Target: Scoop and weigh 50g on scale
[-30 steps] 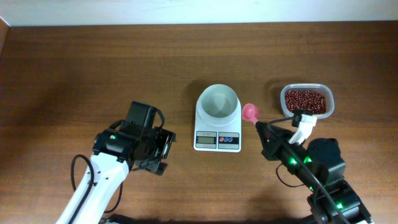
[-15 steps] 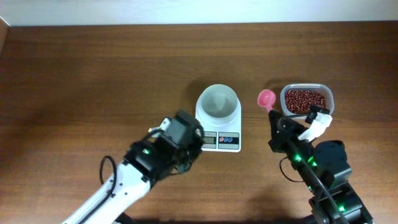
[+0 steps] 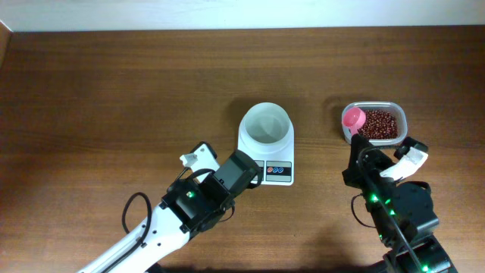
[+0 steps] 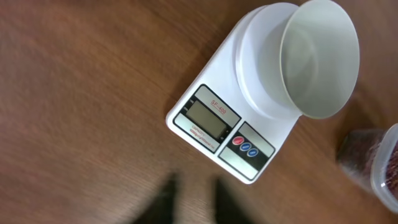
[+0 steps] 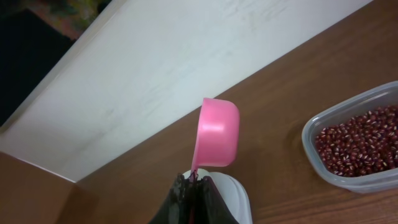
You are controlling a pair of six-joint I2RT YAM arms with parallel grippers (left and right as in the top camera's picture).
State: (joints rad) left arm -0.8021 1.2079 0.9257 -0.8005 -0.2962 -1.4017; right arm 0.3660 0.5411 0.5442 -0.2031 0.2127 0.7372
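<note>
Two grippers: my right gripper clamps a pink plastic scoop, small red-brown beans in a clear plastic tub to its right. My left gripper is blurred, can't tell if open or closed; white digital scale just ahead.

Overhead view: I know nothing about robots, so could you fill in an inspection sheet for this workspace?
Surface: brown wooden table.
Job's things: white scale carrying an empty white bowl; beans in a clear tub to its right; pink scoop over the tub's left edge.
Clutter: nothing seen.
Grippers: right gripper shut on the pink scoop's handle; left gripper at the scale's front, can't tell if open or shut.
Cables: black cable looping beside the left arm.
Surroundings: white wall along the table's far edge.
</note>
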